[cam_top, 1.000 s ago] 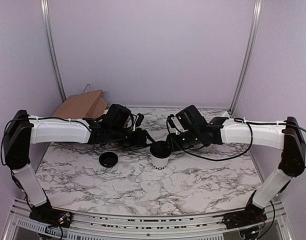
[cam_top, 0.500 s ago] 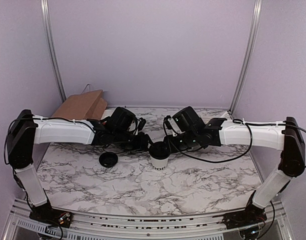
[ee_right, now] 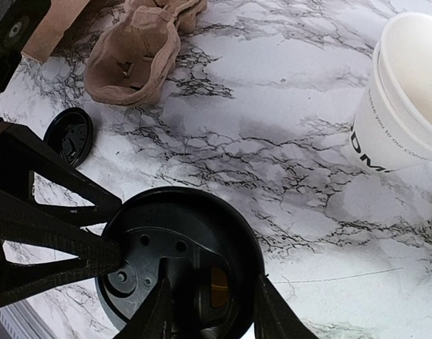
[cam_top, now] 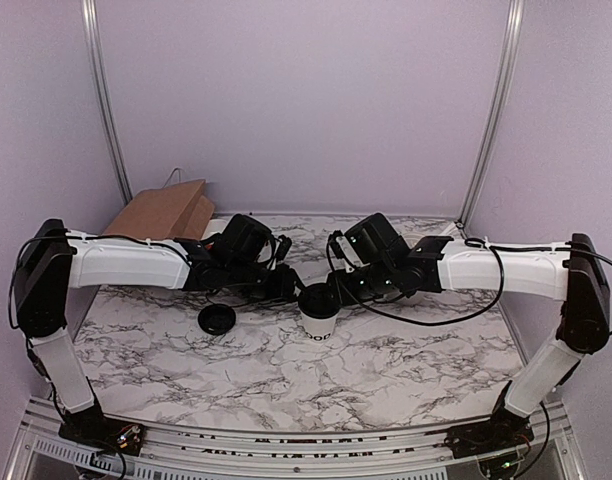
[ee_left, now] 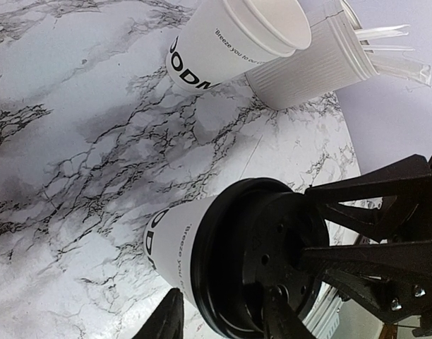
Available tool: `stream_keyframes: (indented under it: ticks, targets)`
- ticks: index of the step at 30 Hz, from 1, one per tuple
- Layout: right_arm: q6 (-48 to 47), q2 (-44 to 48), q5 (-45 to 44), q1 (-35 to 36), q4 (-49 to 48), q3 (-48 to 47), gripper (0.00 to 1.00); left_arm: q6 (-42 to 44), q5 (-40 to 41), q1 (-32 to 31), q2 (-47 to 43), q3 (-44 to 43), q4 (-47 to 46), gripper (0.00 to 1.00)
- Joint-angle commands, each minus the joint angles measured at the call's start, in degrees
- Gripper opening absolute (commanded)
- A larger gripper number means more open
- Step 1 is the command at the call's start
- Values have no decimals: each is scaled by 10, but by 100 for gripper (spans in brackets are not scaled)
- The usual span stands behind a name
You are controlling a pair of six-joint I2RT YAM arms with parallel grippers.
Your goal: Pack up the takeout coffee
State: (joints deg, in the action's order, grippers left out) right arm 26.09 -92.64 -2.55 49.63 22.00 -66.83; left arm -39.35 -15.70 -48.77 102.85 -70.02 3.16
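At the back left of the marble table (cam_top: 386, 370) a brown paper bag (cam_top: 162, 210) lies on its side. In the right wrist view a brown pulp cup carrier (ee_right: 135, 60) sits just in front of it. Nearer the front, a spare lid (cam_top: 217, 319), round and black, lies flat on the marble, well apart from the cup.

The left arm reaches in from the left toward the middle of the table. The left gripper (ee_left: 223, 300) has its fingers partly spread. One finger is beside the cup's wall and the other is over the top of the lid, so the lid's rim sits between them. The pictures do not show whether they press on it.

The takeout coffee stands upright at the centre of the table. It is a small white paper cup (cam_top: 322, 326) with black lettering low on its side, and a black lid (cam_top: 318, 300) sits on its mouth.

The right gripper (ee_right: 210, 279) meets it from the other side, also with its fingers partly apart. One finger is over the lid's top and the other is at its outer edge. Contact cannot be told here either.

Farther right, a stack of cups (ee_right: 403, 92) stands on the marble. Touching it is a ribbed white tub (ee_left: 315, 63) holding clear utensils.
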Motion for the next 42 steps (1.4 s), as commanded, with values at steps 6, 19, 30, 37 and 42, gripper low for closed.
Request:
stream_keyframes:
  ticks: [6,19,30,37,42]
  targets:
    - [2,-2,-17,5,13,7,41,10,20,-4,20,24,25,37]
    - [13,15,-28,5,11,42,45,6,34,-10,32,50,21,36]
    - [-8,-1,-38,5,37,-3,52,-13,35,-9,55,34,21,33]
    - [-13,-2,-35,5,44,-17,56,-21,31,-7,66,39,21,32]
    - [-11,-8,-34,5,47,-27,57,-21,27,-6,67,42,20,31]
